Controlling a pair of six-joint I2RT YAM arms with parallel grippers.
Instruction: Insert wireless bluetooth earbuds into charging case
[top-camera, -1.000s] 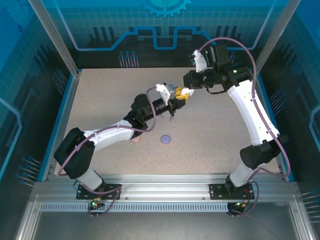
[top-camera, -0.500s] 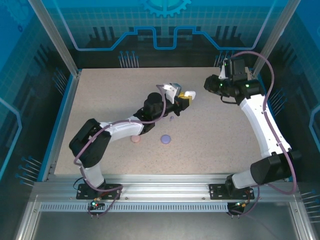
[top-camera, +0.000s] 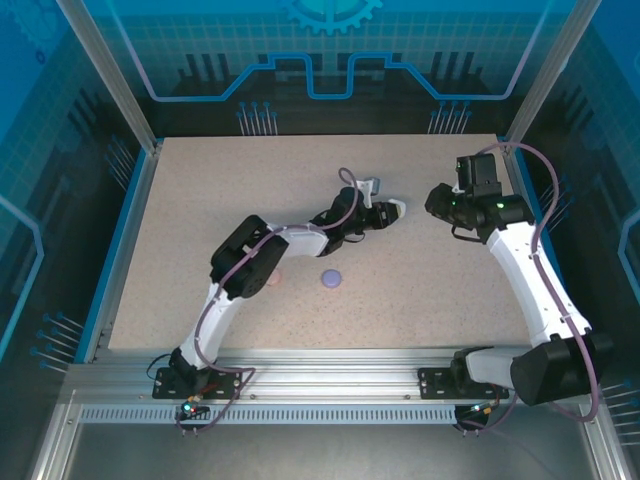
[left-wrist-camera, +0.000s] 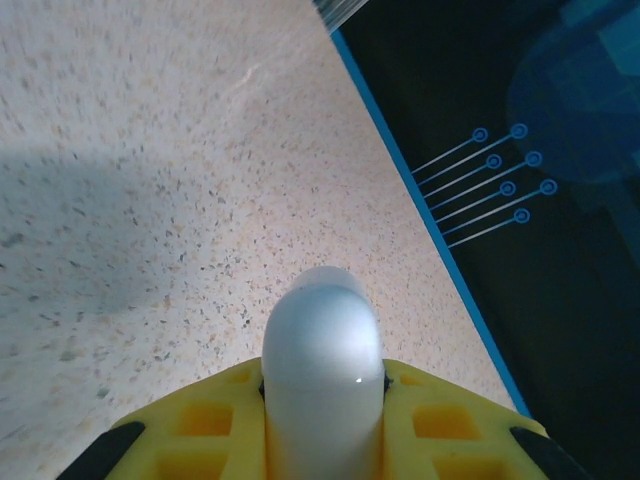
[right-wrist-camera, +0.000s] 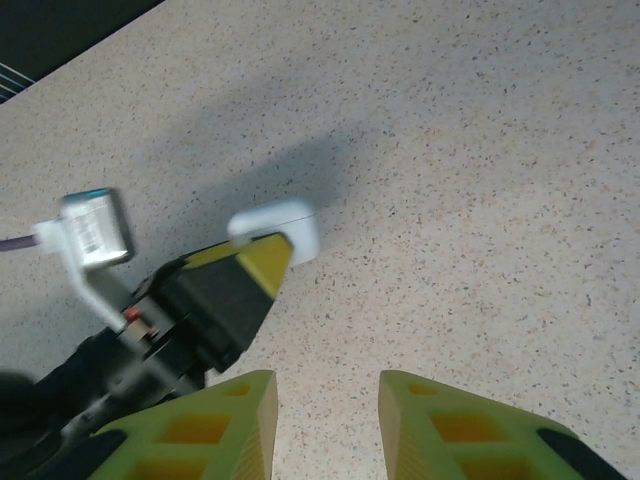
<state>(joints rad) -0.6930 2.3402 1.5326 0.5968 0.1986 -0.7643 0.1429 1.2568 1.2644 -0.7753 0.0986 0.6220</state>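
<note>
The white charging case (left-wrist-camera: 322, 370) was, as we saw it, clamped between the yellow fingers of the left claw (top-camera: 386, 213), over the middle of the speckled table (top-camera: 200, 200). The right claw (right-wrist-camera: 325, 395) stood parted and empty, near the case but apart from it. A purple case (top-camera: 331, 278) lay on the table, nearer the arms' bases.

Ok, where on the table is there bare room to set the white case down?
Bare table lies far left, between the blue edge and the left arm, and near right, between the purple case and the right arm. Crowded at centre: left gripper shut on the white case, open right gripper facing it.
</note>
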